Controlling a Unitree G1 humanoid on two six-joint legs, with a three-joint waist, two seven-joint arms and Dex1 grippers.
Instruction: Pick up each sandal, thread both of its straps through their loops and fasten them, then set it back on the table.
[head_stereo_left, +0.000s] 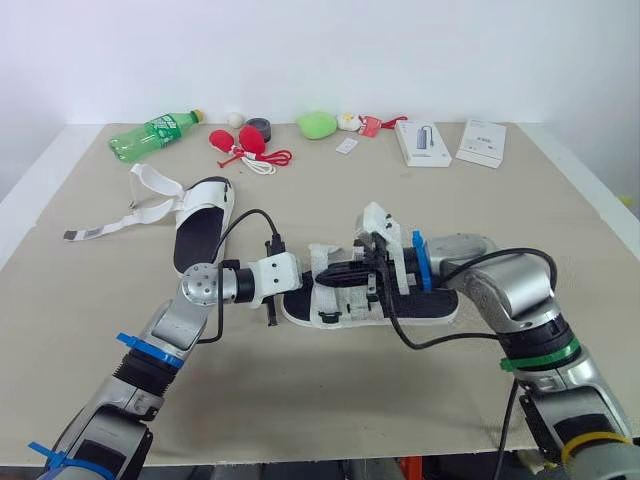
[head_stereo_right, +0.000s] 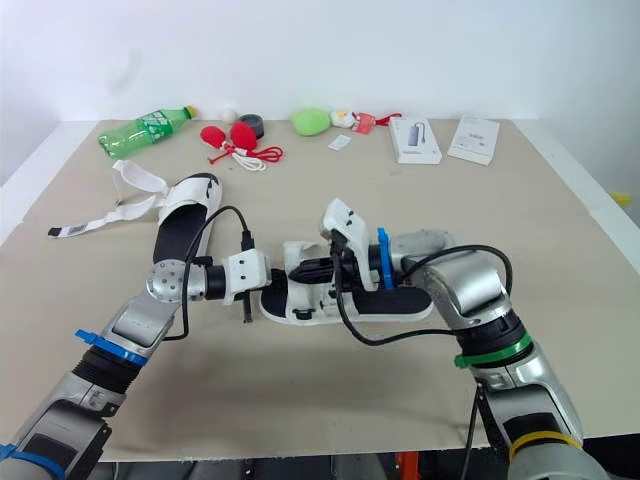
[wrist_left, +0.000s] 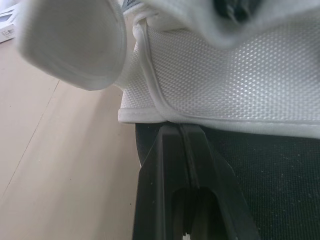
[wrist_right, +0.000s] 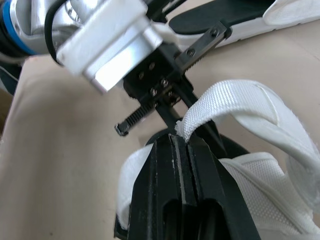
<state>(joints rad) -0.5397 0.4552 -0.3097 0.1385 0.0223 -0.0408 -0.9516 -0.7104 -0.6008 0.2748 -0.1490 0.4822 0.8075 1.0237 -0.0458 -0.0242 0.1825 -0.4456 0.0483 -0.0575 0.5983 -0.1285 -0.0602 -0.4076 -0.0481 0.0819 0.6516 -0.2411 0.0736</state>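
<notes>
Left eye view, biggest thing first: where does the work sit?

On the table (head_stereo_left: 560, 200), toward its near edge and about midway across. The near sandal (head_stereo_left: 432, 306) appears to rest there sole down, between my two arms. The far sandal (head_stereo_left: 200, 232) lies to the left and farther off, with its straps loose.

And your hands?

My right gripper (wrist_right: 181, 141) is pinching the free end of a white strap (wrist_right: 235, 100), which arches up off the near sandal. My left gripper (wrist_left: 181, 127) has its fingers pressed together, tips at the hem of the mesh upper (wrist_left: 240, 70). Whether they nip that hem I can't tell.

Which step is this?

Threading, I judge; nothing looks fastened. I can't make out the loop.

How do you do it well?

I'd hold the strap close to its tip so it doesn't fold. The left should steady the upper so the sandal doesn't slide when I push. I'd lay the strap flat to the loop's slot before feeding, since a twisted end will likely jam. The two grippers are almost touching, so I'd move one at a time, slowly. Once the tip is through, I'd regrip past the loop and pull, then fold the strap back and press it down.
</notes>
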